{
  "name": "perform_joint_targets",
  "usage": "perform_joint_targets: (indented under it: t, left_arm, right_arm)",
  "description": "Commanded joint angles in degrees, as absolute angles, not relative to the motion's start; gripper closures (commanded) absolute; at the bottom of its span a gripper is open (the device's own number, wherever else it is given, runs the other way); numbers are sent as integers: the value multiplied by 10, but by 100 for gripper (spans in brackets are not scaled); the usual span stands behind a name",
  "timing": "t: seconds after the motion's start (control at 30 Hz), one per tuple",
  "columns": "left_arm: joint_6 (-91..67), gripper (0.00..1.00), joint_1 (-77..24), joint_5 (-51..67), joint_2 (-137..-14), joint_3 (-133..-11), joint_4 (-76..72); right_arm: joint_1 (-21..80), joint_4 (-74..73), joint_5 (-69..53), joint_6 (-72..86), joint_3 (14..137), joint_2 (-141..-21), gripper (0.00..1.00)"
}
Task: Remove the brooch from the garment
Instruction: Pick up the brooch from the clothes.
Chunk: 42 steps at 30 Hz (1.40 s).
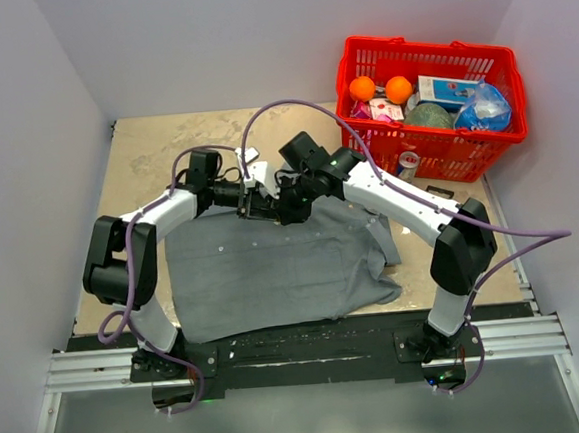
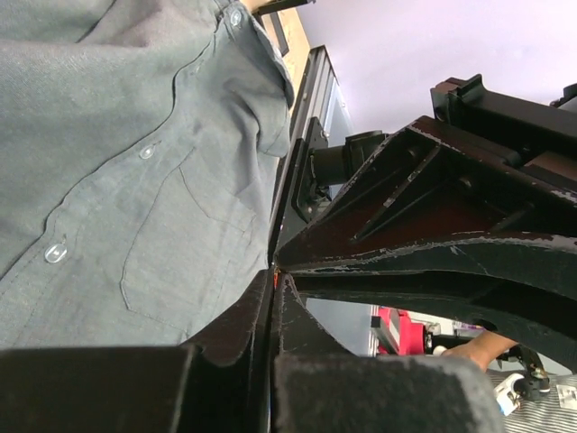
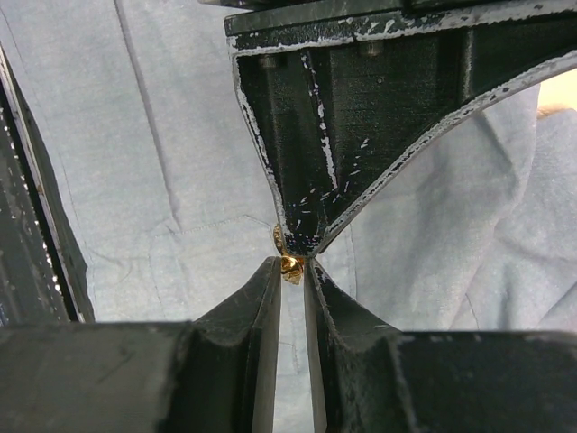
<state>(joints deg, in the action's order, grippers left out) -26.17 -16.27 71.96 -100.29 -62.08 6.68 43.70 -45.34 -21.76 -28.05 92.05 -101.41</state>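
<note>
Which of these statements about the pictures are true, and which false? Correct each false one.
1. The grey woven button-front shirt lies spread on the tan table. True.
2. The red plastic basket stands at the table's near left corner. False: it stands at the far right corner.
3. Two round oranges lie in that basket. True.
4. The left jaws stand wide open. False: they are shut.
5. The small gold brooch sits at the tips of the right jaws. True.
</note>
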Motion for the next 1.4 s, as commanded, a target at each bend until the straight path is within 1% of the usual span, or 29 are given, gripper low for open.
perform_joint_targets:
  t: [0.0,0.07,0.1,0.13,0.17,0.2,0.23,0.3,0.37,0.5,0.57,0.73,0.9,1.03,1.17,1.23,1.37]
  left_arm:
    - [-267,100,-167,746,-1003,-633,52]
    - [-258,100,-167,745,-999,-637,60]
    - [-245,100,-167,743,-998,-642,74]
    - [-194,100,-167,738,-995,-656,97]
    - [-160,100,-167,728,-993,-664,158]
    - [-127,100,-168,724,-991,-676,183]
    - [-71,100,-167,721,-978,-677,202]
    - [-21,100,-168,709,-958,-672,227]
    - [12,100,-167,710,-912,-639,185]
    - [4,100,-174,687,-831,-566,64]
    - [-11,100,-184,667,-803,-558,28]
    - [-3,100,-206,624,-781,-553,-12]
    - [-3,100,-221,606,-783,-553,-24]
    - [-17,100,-227,594,-780,-549,-46]
    - [-40,100,-229,589,-780,-545,-72]
    - [-50,100,-229,589,-782,-545,-83]
    - [-52,100,-229,589,-785,-548,-85]
  right_arm:
    - [437,-428,-221,-272,942,-1003,77]
    - [436,-437,-216,-267,944,-1002,71]
    - [433,-446,-216,-269,950,-998,65]
    - [427,-456,-227,-274,952,-988,62]
    - [402,-477,-279,-288,954,-980,56]
    - [385,-485,-307,-292,958,-972,50]
    - [368,-490,-335,-293,960,-966,48]
    - [335,-525,-388,-310,976,-961,46]
    - [331,-568,-412,-355,986,-969,46]
    - [331,-582,-478,-366,986,-987,47]
    - [332,-592,-508,-370,991,-999,48]
    - [331,-641,-542,-416,1031,-1035,48]
    - [331,-632,-554,-412,1037,-1036,50]
    - [331,-643,-553,-415,1038,-1042,56]
    - [331,-628,-547,-398,1034,-1047,68]
    - [331,-629,-541,-397,1034,-1047,69]
    - [332,-621,-534,-393,1033,-1043,80]
